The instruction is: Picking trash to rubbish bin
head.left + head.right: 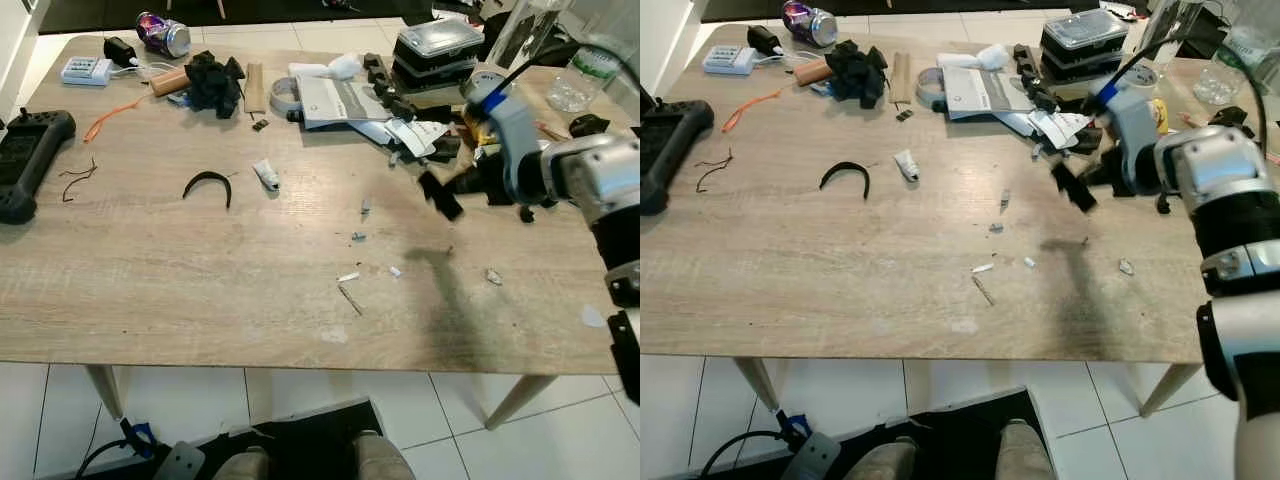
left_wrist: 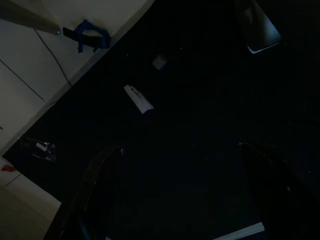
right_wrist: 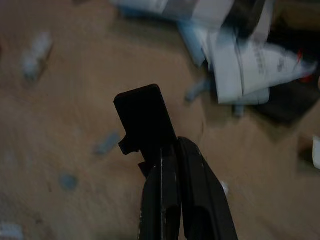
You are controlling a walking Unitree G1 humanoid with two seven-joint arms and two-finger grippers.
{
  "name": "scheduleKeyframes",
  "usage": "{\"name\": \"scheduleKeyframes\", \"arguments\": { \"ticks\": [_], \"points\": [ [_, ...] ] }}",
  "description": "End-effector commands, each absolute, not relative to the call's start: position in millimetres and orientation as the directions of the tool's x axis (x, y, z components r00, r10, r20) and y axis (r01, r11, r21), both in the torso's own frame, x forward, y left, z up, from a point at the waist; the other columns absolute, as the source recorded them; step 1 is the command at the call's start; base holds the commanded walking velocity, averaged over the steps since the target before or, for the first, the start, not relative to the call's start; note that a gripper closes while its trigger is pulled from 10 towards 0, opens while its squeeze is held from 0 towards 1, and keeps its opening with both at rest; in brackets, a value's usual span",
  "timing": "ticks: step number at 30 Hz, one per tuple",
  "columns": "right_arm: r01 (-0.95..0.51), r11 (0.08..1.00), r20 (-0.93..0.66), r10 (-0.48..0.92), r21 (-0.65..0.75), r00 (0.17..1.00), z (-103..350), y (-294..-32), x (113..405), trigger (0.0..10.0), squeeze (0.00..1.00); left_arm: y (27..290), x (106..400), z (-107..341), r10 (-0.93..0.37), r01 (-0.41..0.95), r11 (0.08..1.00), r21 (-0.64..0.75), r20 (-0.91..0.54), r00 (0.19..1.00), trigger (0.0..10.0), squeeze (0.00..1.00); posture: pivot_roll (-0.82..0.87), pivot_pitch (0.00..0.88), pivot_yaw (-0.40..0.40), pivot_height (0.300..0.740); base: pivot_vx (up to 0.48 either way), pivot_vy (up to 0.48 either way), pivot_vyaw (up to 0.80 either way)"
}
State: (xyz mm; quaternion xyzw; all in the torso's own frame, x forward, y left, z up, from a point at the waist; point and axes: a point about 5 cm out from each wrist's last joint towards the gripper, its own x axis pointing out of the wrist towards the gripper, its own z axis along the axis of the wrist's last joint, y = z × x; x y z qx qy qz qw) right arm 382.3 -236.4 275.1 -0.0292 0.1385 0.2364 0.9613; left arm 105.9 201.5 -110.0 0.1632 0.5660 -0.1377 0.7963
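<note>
Wooden table (image 1: 150,290) carries scattered scraps and papers (image 1: 345,100). Above its right side, the right gripper (image 1: 445,195) is clenched on a black piece (image 3: 143,115), lifted clear of the top. Left gripper (image 2: 175,200) hangs in shadow; grip unclear.

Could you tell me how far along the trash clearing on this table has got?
Nothing looks finished, and no bin can be seen. In hand: the right gripper hangs above the wooden table, shut on a flat black piece. Left: the small white tube, curved black strip, crushed can, crumpled papers and little scraps lie on the tabletop. The left arm hangs idle.
</note>
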Motion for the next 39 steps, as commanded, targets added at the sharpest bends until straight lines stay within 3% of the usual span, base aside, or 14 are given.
{"name": "scheduleKeyframes", "arguments": {
  "ticks": [1,3,5,7,10,11,13,17,21,22,23,25,32,39],
  "points": [
    [-0.432,0.893,-0.072,0.443,0.128,0.894,284.6,-240.3,380.8,0.0,0.00,152.1,95.4,-116.2,-0.217,0.470,0.880,-0.069,-0.938,0.269,10.0,0.00,-0.20,0.149,-0.052,0.740,0.000,0.000,0.00],
    [-0.434,0.861,0.083,0.428,0.264,0.900,290.5,-239.9,379.6,0.0,0.00,153.9,95.9,-116.1,-0.214,0.475,0.878,-0.064,-0.939,0.268,10.0,0.00,-0.19,0.139,-0.039,0.740,0.000,0.000,0.00],
    [-0.509,0.682,0.378,0.349,0.525,0.858,290.8,-237.6,370.6,0.0,0.00,158.3,98.4,-115.3,-0.204,0.477,0.877,-0.053,-0.941,0.271,10.0,0.00,-0.17,0.124,-0.022,0.740,0.000,0.000,0.00],
    [-0.542,0.601,0.459,0.305,0.587,0.835,287.3,-236.5,365.8,0.0,0.00,160.3,99.9,-114.9,-0.200,0.477,0.878,-0.048,-0.941,0.274,10.0,0.00,-0.16,0.121,-0.020,0.740,0.000,0.000,0.00],
    [-0.585,0.516,0.523,0.279,0.625,0.805,278.7,-230.7,359.9,0.0,0.00,162.4,103.0,-114.0,-0.194,0.471,0.881,-0.041,-0.939,0.283,10.0,0.00,-0.16,0.111,-0.010,0.740,0.000,0.000,0.00],
    [-0.689,0.340,0.582,0.370,0.640,0.724,251.3,-196.7,345.8,0.7,0.00,165.9,110.2,-111.9,-0.187,0.468,0.884,-0.026,-0.935,0.301,10.0,0.00,-0.13,0.090,0.006,0.740,0.000,0.000,0.00],
    [-0.689,0.340,0.582,0.370,0.640,0.724,251.3,-196.7,345.8,0.7,0.00,165.9,110.2,-111.9,-0.187,0.468,0.884,-0.026,-0.935,0.301,10.0,0.00,-0.13,0.090,0.006,0.740,0.000,0.000,0.00],
    [-0.779,0.094,0.674,0.443,0.620,0.591,233.9,-148.8,326.6,0.0,0.00,173.1,121.0,-108.4,-0.167,0.449,0.893,0.001,-0.927,0.335,10.0,0.00,-0.09,0.063,0.033,0.740,0.000,0.000,0.00],
    [-0.793,0.003,0.693,0.485,0.609,0.534,229.9,-119.4,322.2,0.0,0.00,176.5,123.4,-107.3,-0.158,0.438,0.899,0.010,-0.925,0.345,10.0,0.00,-0.07,0.050,0.042,0.740,0.000,0.000,0.00],
    [-0.792,-0.001,0.683,0.507,0.611,0.526,229.3,-112.1,320.3,3.8,0.00,177.5,123.5,-107.2,-0.154,0.428,0.904,0.011,-0.925,0.348,10.0,0.00,-0.07,0.048,0.043,0.740,0.000,0.000,0.00],
    [-0.792,-0.001,0.683,0.507,0.611,0.526,229.3,-112.1,320.3,3.8,0.00,177.5,123.5,-107.2,-0.154,0.428,0.904,0.011,-0.925,0.348,10.0,0.00,-0.07,0.048,0.043,0.740,0.000,0.000,0.00],
    [-0.783,0.009,0.658,0.536,0.622,0.528,226.8,-103.1,320.1,10.0,0.00,180.3,123.1,-107.2,-0.138,0.403,0.915,0.017,-0.925,0.353,10.0,0.00,-0.06,0.044,0.043,0.740,0.000,0.000,0.00],
    [-0.750,0.075,0.582,0.582,0.657,0.568,214.7,-92.3,319.6,10.0,0.00,185.1,119.9,-108.1,-0.115,0.365,0.931,0.018,-0.933,0.340,10.0,0.00,-0.05,0.038,0.048,0.740,0.000,0.000,0.00],
    [-0.784,0.088,0.499,0.727,0.614,0.472,196.7,-72.0,298.7,10.0,0.00,185.7,117.8,-108.8,-0.112,0.379,0.925,0.019,-0.941,0.320,10.0,0.00,-0.06,0.037,0.061,0.740,-0.320,0.000,0.00]
  ]
}}
